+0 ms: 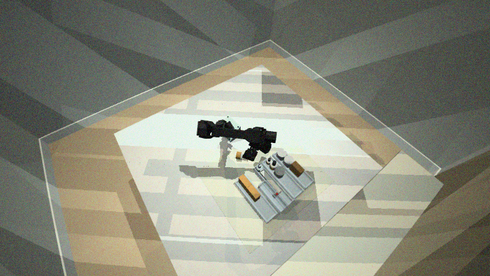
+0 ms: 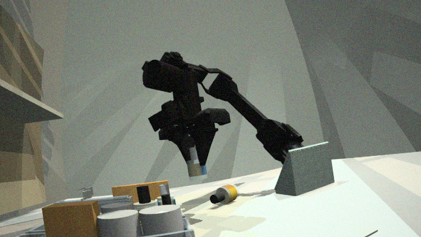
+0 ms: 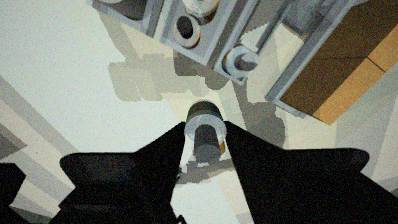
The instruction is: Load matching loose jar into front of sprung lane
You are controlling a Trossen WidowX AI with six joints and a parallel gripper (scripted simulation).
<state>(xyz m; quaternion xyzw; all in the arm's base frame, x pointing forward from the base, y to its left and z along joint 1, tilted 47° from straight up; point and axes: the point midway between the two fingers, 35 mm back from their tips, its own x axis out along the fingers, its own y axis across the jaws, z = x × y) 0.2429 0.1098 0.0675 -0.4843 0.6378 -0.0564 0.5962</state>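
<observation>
Exterior view, left to right. At your far left, the laned tray sits on the desk. A brown block comes first, with two pale cylinders beside it and a long orange block beyond. Past them you have the grey-capped lane jar, upright near the front end of its lane.

Next, your tool, partly open and clamped on the loose matching jar: grey cap up, tan and blue band low. It hangs clear above the desk, roughly upright, outside the lanes. In the wrist view you see one finger on either side of the jar, with the tray's front edge beyond.

The arm rises from your right, bends high, then drops through the wrist so the fingers point down. Right of the tool and lower, a black-capped jar with an orange band lies on its side on the desk, touching neither finger. Farthest right: the grey wedge-shaped mount at the arm's foot.
</observation>
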